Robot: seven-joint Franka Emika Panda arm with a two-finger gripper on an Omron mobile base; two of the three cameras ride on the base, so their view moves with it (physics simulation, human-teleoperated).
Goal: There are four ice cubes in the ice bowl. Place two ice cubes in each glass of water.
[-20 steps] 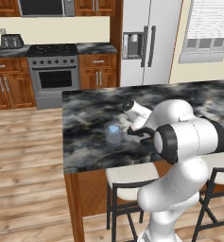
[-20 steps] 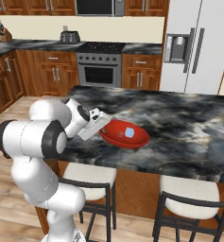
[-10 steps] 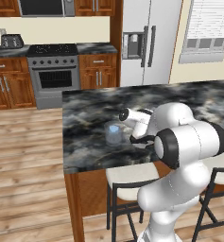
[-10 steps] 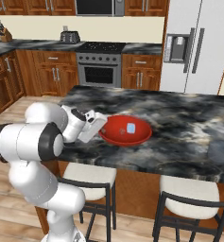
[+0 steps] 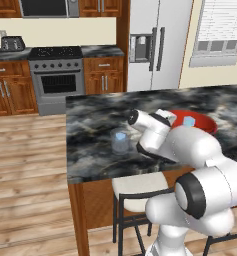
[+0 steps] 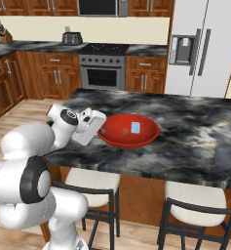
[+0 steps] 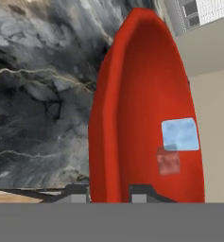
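Glass of water [image 5: 121,144] on worktop [image 5: 90,150] w/ one ice cube [image 5: 121,136] in it. Hand [image 7: 108,193], fingers apart, ice bowl held, has stayed at ice bowl [image 5: 206,122] rim. Bowl cube [image 5: 189,121] prob. next pick.

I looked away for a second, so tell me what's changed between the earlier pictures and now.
The arm kept its hand at the ice bowl; the gripper, jaws apart, now sits at the bowl's near rim. Nothing was visibly picked up or released. The glass kept its ice cube, the bowl kept one pale ice cube, and only the bowl moved.
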